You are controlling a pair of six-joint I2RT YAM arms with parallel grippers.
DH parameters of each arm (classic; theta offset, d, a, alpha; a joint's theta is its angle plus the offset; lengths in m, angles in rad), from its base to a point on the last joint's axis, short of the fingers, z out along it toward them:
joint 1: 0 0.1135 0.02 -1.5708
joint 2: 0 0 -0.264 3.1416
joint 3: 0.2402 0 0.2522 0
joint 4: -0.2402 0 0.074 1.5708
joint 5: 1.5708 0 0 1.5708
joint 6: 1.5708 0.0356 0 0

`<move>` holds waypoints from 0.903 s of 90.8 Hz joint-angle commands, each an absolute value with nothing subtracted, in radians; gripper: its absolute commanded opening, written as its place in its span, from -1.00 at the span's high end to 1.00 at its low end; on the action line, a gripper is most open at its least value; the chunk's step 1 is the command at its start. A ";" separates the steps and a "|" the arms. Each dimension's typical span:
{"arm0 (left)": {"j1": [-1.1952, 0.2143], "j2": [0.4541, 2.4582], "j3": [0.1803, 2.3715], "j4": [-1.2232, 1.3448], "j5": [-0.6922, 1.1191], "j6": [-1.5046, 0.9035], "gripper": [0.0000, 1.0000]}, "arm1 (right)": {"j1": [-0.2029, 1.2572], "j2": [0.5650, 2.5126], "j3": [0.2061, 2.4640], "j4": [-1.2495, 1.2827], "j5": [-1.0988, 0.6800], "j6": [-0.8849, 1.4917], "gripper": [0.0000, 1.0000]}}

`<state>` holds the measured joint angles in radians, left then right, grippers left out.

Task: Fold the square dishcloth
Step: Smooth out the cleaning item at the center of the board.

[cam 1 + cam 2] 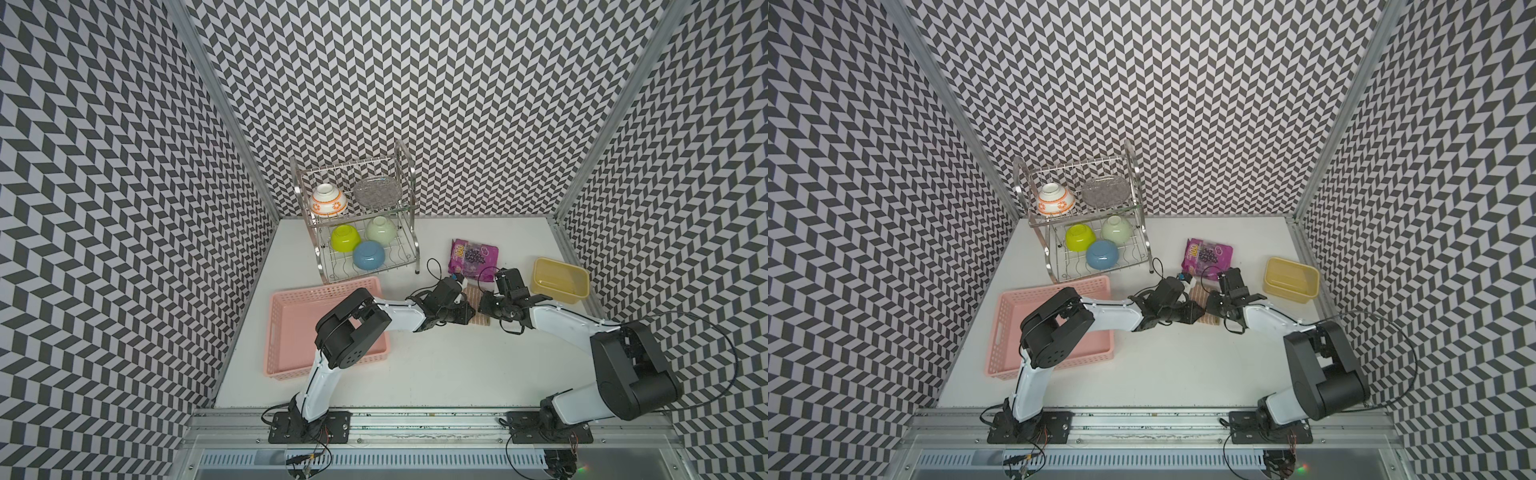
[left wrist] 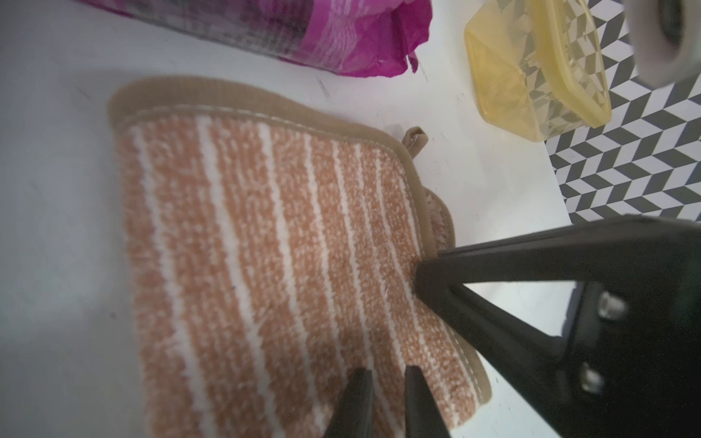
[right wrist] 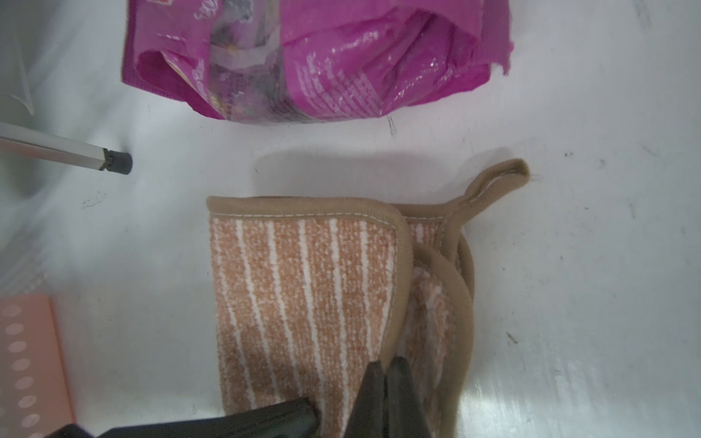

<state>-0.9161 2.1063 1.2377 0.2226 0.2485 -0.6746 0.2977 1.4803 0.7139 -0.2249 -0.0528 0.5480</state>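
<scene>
The tan-brown striped terry dishcloth [image 2: 265,246] lies doubled on the white bench [image 1: 415,365] between both arms, its long axis running away from them. The right gripper [image 3: 387,366] pinches its layered right edging (the loose side). The left gripper [image 2: 385,373], narrowly parted, sits over its near-left part.

Both top views look steeply down from high over the near edge of the table [image 1: 436,365], facing the back wall [image 1: 415,104], whole cell in frame, each wrist camera sits low and close over the square dishcloth [image 2: 246,246], both share it and the purple bag [image 3: 322,57].
</scene>
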 commanded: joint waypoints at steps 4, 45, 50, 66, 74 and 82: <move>-0.919 2.122 1.222 0.269 0.272 -0.683 0.61 | 0.294 1.438 0.730 -0.246 -0.001 0.553 0.45; -0.921 2.028 1.153 0.328 0.224 -0.722 0.54 | 0.285 1.495 0.782 -0.273 0.028 0.590 0.02; -0.920 2.002 1.141 0.322 0.201 -0.720 0.54 | 0.285 1.506 0.784 -0.269 0.020 0.592 0.02; -0.912 1.933 1.105 0.311 0.136 -0.716 0.53 | 0.285 1.525 0.792 -0.260 0.006 0.598 0.00; -0.906 1.923 1.102 0.299 0.118 -0.715 0.53 | 0.285 1.523 0.781 -0.240 -0.021 0.604 -0.03; -0.897 1.931 1.106 0.272 0.096 -0.721 0.52 | 0.286 1.524 0.767 -0.225 -0.040 0.610 -0.04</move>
<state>-0.9108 1.9392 1.1152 0.2962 0.1459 -0.7238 0.2893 1.5185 0.7677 -0.2802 -0.0086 0.5957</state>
